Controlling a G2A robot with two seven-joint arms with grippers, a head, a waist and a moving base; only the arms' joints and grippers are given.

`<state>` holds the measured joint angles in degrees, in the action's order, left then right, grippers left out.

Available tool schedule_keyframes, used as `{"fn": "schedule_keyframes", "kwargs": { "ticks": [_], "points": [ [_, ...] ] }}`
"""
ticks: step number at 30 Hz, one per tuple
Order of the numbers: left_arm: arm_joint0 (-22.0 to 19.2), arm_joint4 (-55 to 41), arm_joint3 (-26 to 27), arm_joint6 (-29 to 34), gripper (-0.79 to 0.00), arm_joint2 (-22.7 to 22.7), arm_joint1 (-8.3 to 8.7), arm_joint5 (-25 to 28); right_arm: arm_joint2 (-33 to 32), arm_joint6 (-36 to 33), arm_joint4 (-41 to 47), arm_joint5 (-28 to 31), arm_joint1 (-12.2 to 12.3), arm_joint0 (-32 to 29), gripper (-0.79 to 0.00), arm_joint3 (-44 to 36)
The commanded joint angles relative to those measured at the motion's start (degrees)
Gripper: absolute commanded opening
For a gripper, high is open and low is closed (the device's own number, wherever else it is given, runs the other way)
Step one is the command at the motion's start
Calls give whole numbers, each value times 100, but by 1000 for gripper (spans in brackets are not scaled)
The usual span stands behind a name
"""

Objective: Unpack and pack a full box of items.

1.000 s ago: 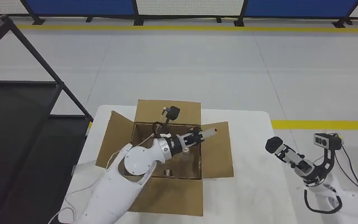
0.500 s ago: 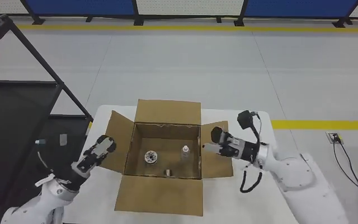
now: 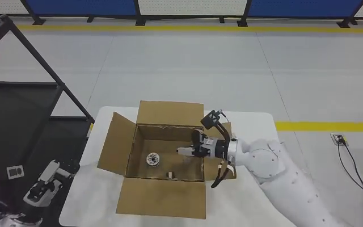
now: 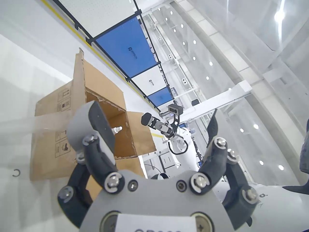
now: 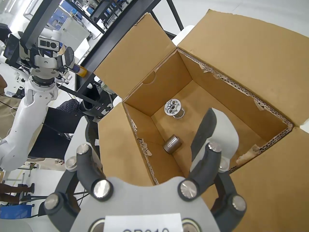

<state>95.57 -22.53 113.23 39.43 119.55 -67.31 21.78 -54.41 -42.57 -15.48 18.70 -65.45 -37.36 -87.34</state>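
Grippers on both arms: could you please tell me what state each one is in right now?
Left gripper: open, holding nothing.
Right gripper: open, holding nothing.

White table (image 3: 249, 122) is carrying one open cardboard box (image 3: 161, 197), which is standing near the middle of the tabletop. Its four flaps are splaying outward, the near flap reaching toward the table's front edge, the far flap toward its back edge.

Bottle (image 4: 117, 128) inside box (image 4: 101, 90) partly hidden behind left pincer (image 4: 153, 109) finger (image 4: 99, 119); left arm (image 3: 42, 190) cut by top-view edge.
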Motion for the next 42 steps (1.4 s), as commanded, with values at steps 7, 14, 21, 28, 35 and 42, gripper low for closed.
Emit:
{"fn": "schedule_keyframes", "kwargs": {
  "ticks": [7,14,21,28,35,42],
  "points": [
    [2,106,28,-13,0,-58,4,-68,368,-309,-1115,-349,-34,157,0,-308],
    [-21,-221,-71,252,0,-101,34,-285,1478,-1480,-3100,-1327,-291,951,0,-435],
    [79,-785,-76,720,0,121,71,-374,2377,-2166,-3274,-1249,-795,1885,0,544],
    [122,-894,-90,786,0,158,81,-398,2905,-1942,-3031,-1111,-1350,2459,0,1755],
    [122,-894,-90,786,0,158,81,-398,3254,-1805,-2876,-1111,-1858,2724,0,2865],
    [122,-894,-90,786,0,158,81,-398,3407,-1950,-2745,-861,-2195,2837,0,3671]
  ]
}}
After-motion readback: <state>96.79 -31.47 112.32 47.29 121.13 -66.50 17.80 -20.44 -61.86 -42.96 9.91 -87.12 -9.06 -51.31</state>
